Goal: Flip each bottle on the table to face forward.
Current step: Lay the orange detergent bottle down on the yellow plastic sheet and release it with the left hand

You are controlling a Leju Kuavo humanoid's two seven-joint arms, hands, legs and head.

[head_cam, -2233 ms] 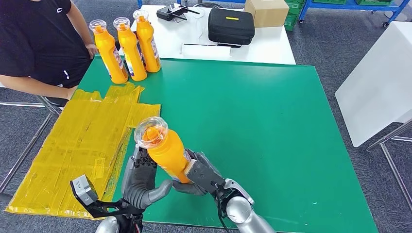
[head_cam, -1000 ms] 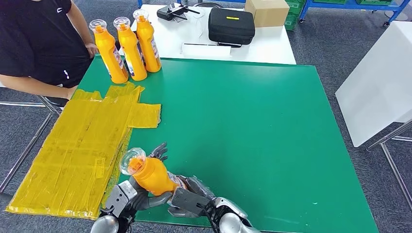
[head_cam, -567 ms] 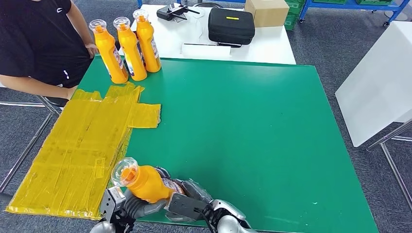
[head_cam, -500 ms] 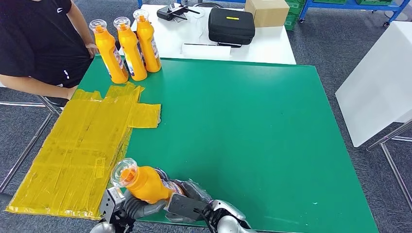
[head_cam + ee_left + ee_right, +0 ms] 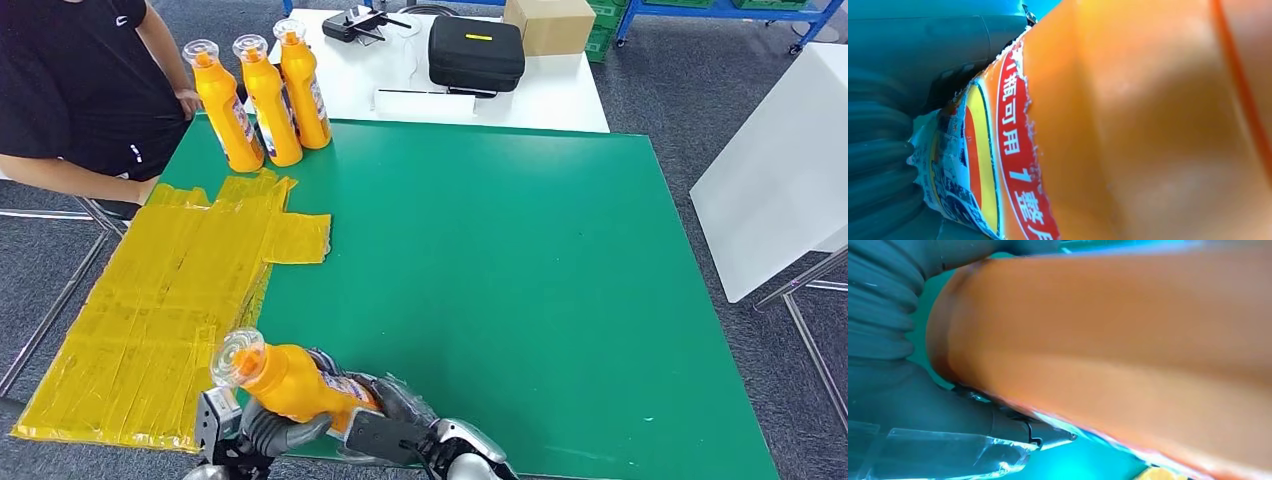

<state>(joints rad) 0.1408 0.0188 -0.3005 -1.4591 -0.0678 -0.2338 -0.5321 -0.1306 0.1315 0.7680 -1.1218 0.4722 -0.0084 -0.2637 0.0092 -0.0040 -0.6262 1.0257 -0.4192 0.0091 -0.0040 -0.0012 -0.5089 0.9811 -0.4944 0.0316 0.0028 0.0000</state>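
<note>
An orange bottle [image 5: 290, 380] with a clear cap [image 5: 237, 357] is tilted toward the left over the table's near edge, and both hands hold it. My left hand [image 5: 270, 430] grips it from below and my right hand [image 5: 385, 425] holds its base end. Close up, the left wrist view has the bottle [image 5: 1148, 120] with its red and yellow label [image 5: 998, 165] against the hand's grey cover [image 5: 883, 150]. In the right wrist view the bottle's plain orange side [image 5: 1108, 350] lies across the hand. Three more orange bottles [image 5: 263, 95] stand upright at the table's far left corner.
A green table [image 5: 520, 270] carries flat yellow sheets [image 5: 170, 300] along its left side. A person in black [image 5: 70, 90] stands at the far left by the standing bottles. Behind is a white table [image 5: 560, 95] with a black case [image 5: 476, 52] and a cardboard box [image 5: 548, 24].
The held bottle has come down from upright over the table to low at the near edge and has tipped further left. Both hands have dropped with it.
</note>
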